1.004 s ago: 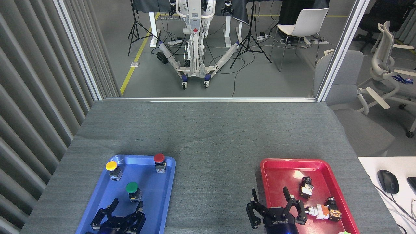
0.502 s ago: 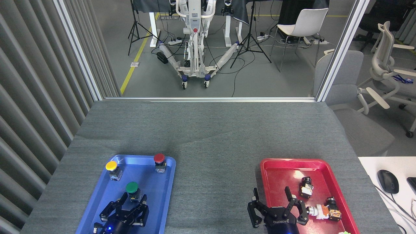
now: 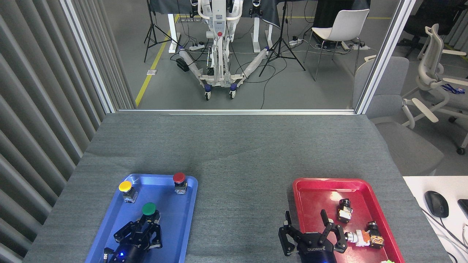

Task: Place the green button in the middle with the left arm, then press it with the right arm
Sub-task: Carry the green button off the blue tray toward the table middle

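Green button (image 3: pixel 149 209): round dark-green mushroom cap, matte, on a small black-and-silver square base, upright. It sits in the blue tray (image 3: pixel 182 219), near-centre part, closer to the robot than the yellow button (image 3: pixel 125 186) and the red button (image 3: pixel 179 178), both of the same cap-on-base build. Left hand (image 3: pixel 150 221), black, two-fingered, blue light at the wrist, is clenched around the green button's base, fingers on either side below the cap. Right hand (image 3: pixel 305 219), black with ROBOTIQ lettering, is released, fingers spread wide, poised over the near-left corner of the red tray (image 3: pixel 314 182), touching nothing I can see. Both trays are glossy plastic with rounded corners and raised rims. Red tray has small black and metal parts lying loose in it. Bench (image 3: pixel 241 153) is covered in grey felt-like cloth, faint creases; the stretch between the trays is bare.
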Controlling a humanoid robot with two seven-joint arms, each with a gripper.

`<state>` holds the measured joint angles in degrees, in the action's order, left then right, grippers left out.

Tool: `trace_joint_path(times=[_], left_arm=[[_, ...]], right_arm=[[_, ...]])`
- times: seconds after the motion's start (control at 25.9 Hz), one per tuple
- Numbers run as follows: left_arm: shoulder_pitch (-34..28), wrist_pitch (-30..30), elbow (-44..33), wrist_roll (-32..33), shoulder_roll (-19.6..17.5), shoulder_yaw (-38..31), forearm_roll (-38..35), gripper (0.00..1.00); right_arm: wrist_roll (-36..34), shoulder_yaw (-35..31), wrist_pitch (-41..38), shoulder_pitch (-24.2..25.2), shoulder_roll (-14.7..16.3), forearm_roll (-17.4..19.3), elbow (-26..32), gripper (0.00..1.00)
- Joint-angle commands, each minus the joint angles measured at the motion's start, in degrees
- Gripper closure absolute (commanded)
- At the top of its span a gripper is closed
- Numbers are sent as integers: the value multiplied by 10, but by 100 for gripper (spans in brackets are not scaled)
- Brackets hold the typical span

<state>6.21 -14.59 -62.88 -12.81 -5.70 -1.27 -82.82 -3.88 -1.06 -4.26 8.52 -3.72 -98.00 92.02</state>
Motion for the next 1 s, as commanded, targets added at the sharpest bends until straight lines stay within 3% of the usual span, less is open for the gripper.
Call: trace_joint_path(times=[0.0,0.15,0.31,0.54,0.66,0.97], left_arm=[[-2,-26,0,-5,-7,0,-1,100],[6,-91,-15,-25,-5,7,-9,100],[90,-114,-2,-18,1,129,-66,100],[209,-113,159,-22,59,278,-71,100],[234,-112,238,-23,101,288,-73,100],[244,-112,276,-42,108,290,-69,100]], right_arm=[[0,-1,0,0,0,0,0,2],[0,-1,0,0,0,0,0,2],[-1,-1,0,0,0,0,0,2],[-1,-2,0,0,0,0,0,2],[0,-2,0,0,0,0,0,2],[1,1,1,0,0,1,-5,2]])
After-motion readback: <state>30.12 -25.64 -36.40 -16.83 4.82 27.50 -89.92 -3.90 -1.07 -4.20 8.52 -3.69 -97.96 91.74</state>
